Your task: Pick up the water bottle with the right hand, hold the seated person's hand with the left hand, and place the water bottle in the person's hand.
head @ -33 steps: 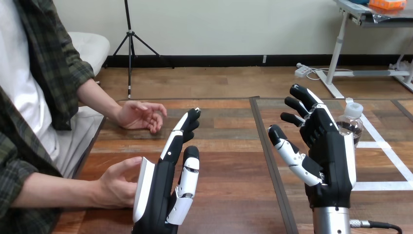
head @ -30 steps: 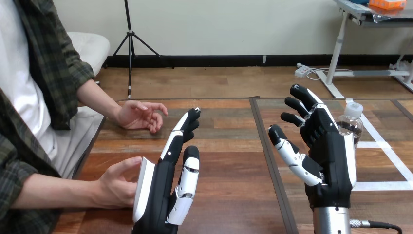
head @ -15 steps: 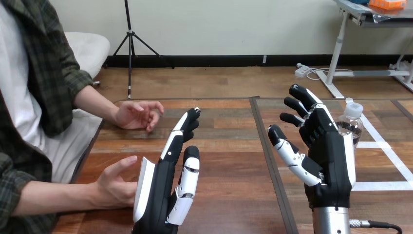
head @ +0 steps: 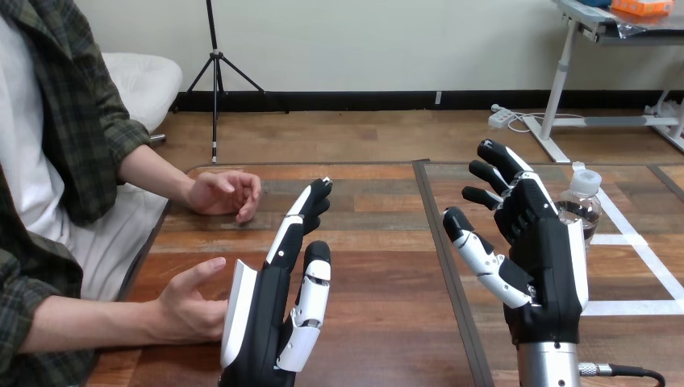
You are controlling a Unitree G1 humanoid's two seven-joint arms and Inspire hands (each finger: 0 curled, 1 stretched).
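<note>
A clear water bottle (head: 582, 201) with a white cap stands on the table at the right, partly hidden behind my right hand (head: 539, 258). That hand is raised just left of the bottle, fingers spread and open, holding nothing. My left hand (head: 270, 310) stands upright at the lower middle, fingers straight, open. The person's near hand (head: 189, 302) rests on the table right beside the white back of my left hand; whether they touch I cannot tell. The person's far hand (head: 222, 192) lies loosely curled on the table's far left.
The wooden table (head: 379, 242) has a dark seam (head: 448, 266) running front to back between my two hands. White tape lines (head: 637, 250) cross its right part. The person's torso fills the left side.
The person has leaned back slightly to the left. Their far hand has drawn a little leftward and their near hand has opened its thumb. My hands and the bottle have stayed put.
</note>
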